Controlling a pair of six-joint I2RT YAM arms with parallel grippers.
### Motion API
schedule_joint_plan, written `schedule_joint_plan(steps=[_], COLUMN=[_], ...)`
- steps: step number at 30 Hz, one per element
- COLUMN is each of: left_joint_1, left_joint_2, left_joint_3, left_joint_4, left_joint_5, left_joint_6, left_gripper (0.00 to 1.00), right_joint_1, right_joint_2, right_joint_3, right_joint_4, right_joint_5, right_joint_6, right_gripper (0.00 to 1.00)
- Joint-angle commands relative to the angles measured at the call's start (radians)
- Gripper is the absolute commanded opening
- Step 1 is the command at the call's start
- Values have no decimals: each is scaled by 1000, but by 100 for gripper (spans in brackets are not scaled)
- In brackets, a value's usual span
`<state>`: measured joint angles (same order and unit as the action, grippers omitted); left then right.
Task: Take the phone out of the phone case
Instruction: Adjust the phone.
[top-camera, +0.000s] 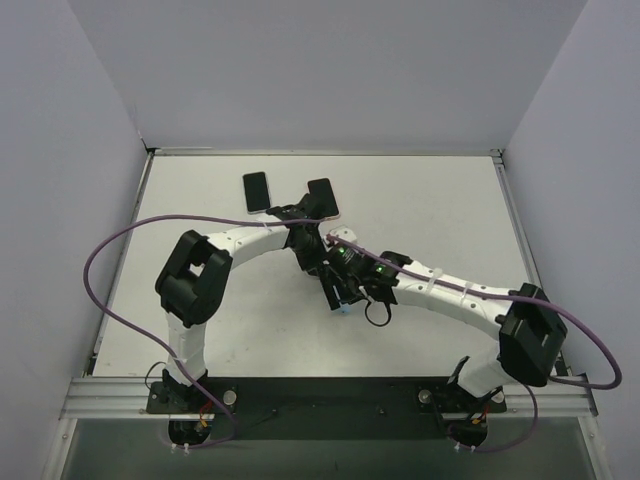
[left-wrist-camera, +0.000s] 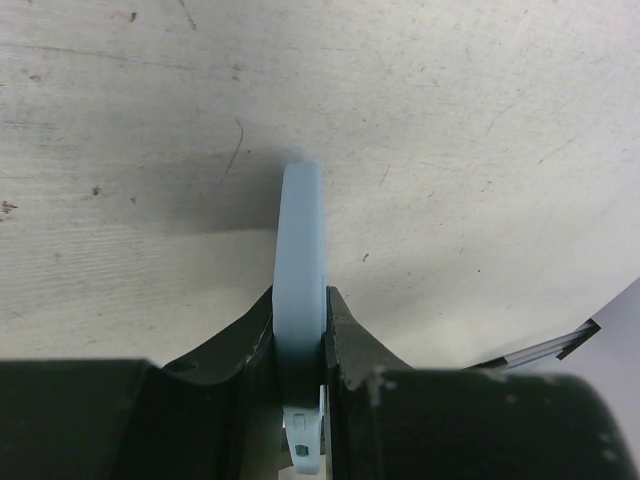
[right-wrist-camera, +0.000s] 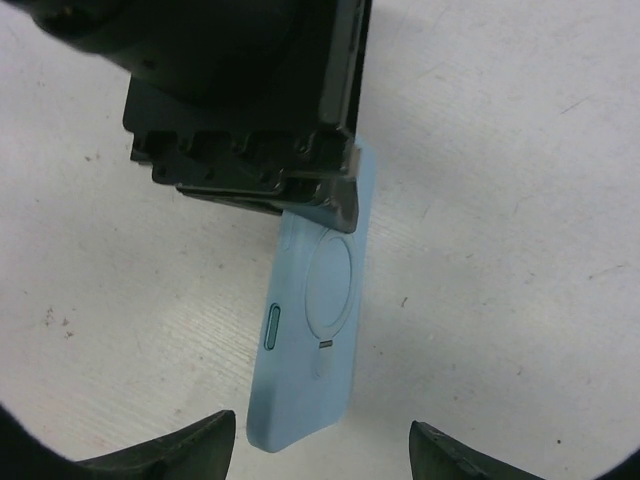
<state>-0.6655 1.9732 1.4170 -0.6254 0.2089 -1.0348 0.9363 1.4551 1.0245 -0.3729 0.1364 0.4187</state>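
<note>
A light-blue phone case (right-wrist-camera: 310, 340) is held edge-up above the table, its back with a round ring facing the right wrist camera. My left gripper (left-wrist-camera: 300, 300) is shut on one end of it; in the left wrist view the case (left-wrist-camera: 300, 230) sticks out between the fingers. My right gripper (right-wrist-camera: 322, 445) is open, its fingertips (right-wrist-camera: 200, 445) standing on either side of the case's free end without touching it. In the top view both grippers meet mid-table, left (top-camera: 330, 283) and right (top-camera: 352, 296). I cannot tell whether a phone sits inside the case.
Two phones lie at the back of the table, one with a dark screen (top-camera: 257, 191) and one (top-camera: 322, 198) next to it. The left gripper's black body (right-wrist-camera: 250, 100) fills the top of the right wrist view. A purple cable (top-camera: 110, 300) loops at the left.
</note>
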Motion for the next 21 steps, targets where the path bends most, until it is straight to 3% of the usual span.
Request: schedule_joint_plan(steps=[1,5,10,16,18,19,21], left_joint_1=[7,7,7,7,7,7,9], left_joint_2=[-73,-68,-82,-91,-91,-96,-97], left_joint_3=[50,53,56,53,46,36,31], left_joint_4=[-60,-68,-63,-62,-47,-36,-27], left_joint_5=[-28,-20,-29,-16,0,4,14], left_joint_6=[-44,-53,-68,-79,-85,-88,-93], left_gripper=[0,0,0,0,0,0,0], right_joint_1=[53,94,124,127,127,125,125], right_joint_2=[53,94,166,234,241,241,237], right_joint_3=[39,52,39,39,46,48,52], right_joint_4=[3,20,45,68,66,62,51], right_joint_5=[65,83,224,276,287,314,334], right_joint_6=[0,2,17,38,49,57,74], right_gripper=[64,58,48,23,11,0,0])
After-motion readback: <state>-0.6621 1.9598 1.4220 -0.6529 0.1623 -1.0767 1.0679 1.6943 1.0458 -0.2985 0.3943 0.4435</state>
